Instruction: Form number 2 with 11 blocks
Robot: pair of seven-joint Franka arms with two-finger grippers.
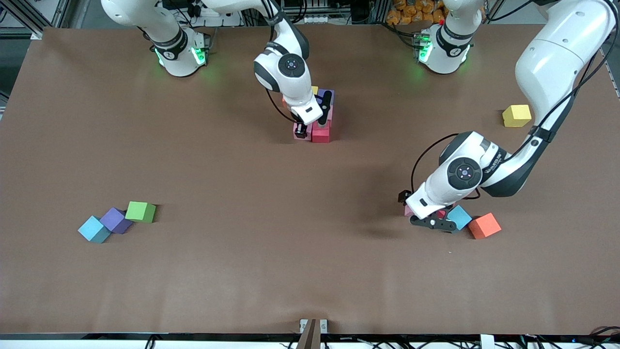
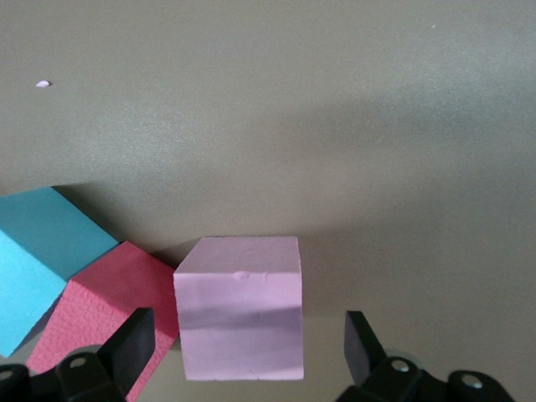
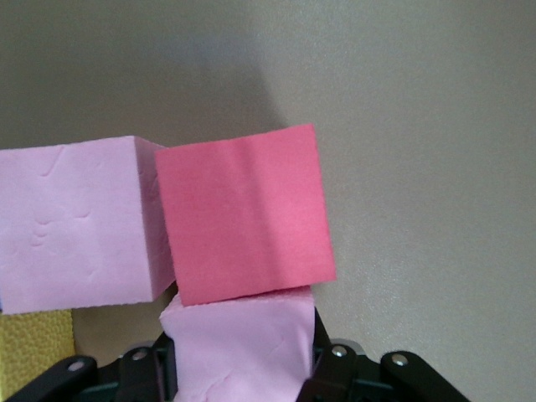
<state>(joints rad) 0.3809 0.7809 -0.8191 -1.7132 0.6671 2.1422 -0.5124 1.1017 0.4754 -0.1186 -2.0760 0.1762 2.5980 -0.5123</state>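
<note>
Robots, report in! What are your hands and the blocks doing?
Left gripper open around pink foam cube. Right gripper shut on pink cube at the half-built digit. Red cube crowds left's pick.

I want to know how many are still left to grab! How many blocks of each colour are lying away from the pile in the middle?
blue blocks: 2
purple block: 1
green block: 1
yellow block: 1
orange block: 1
pink block: 1
red block: 1
Total: 8
</note>
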